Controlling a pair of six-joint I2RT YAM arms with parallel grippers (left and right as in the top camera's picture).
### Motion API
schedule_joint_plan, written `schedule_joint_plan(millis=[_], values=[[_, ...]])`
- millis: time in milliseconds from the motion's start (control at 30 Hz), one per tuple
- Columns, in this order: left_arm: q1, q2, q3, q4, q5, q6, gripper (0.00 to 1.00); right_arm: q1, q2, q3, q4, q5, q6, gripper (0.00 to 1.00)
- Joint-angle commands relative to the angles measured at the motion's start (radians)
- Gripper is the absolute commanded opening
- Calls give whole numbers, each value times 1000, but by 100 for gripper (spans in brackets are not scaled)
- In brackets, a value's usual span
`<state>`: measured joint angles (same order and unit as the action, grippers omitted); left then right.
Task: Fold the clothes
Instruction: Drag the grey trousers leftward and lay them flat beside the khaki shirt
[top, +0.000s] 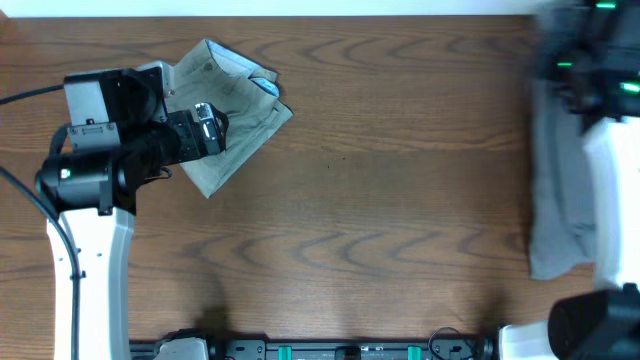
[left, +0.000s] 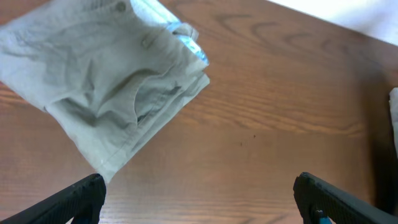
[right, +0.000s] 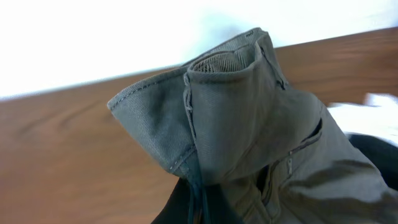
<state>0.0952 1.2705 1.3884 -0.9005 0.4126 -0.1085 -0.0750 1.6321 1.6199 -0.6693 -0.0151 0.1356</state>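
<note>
Wooden table (top: 400, 200), folded khaki shorts (top: 240, 105) beside spread left hand (left: 199, 186), right hand (right: 186, 204) seemingly pinching grey shorts (right: 249, 124).

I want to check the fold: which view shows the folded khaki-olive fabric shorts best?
The left wrist view: the folded khaki-olive fabric shorts lie large and uncovered, edges and seams clear. Overhead, they are smaller and partly hidden by the left arm. The right wrist view misses them.
</note>
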Motion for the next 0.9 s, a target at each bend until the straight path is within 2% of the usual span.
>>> schedule_joint_plan(millis=[0, 233, 333, 467, 633, 867], values=[[-2, -47, 19, 8, 6, -9, 98, 146, 84, -2, -5, -45, -2, 1], [-2, -112, 19, 7, -68, -1, 98, 436, 291, -2, 3, -46, 23, 2], [-2, -124, 19, 0, -83, -1, 98, 545, 329, -2, 8, -48, -23, 26], [-2, -108, 19, -12, -84, -1, 98, 618, 308, -2, 13, 20, -32, 41], [-11, -46, 19, -24, -34, 0, 98, 561, 248, -2, -56, 90, 75, 43], [-142, 100, 19, 3, -16, 80, 98, 317, 133, -2, -233, -24, 165, 49]])
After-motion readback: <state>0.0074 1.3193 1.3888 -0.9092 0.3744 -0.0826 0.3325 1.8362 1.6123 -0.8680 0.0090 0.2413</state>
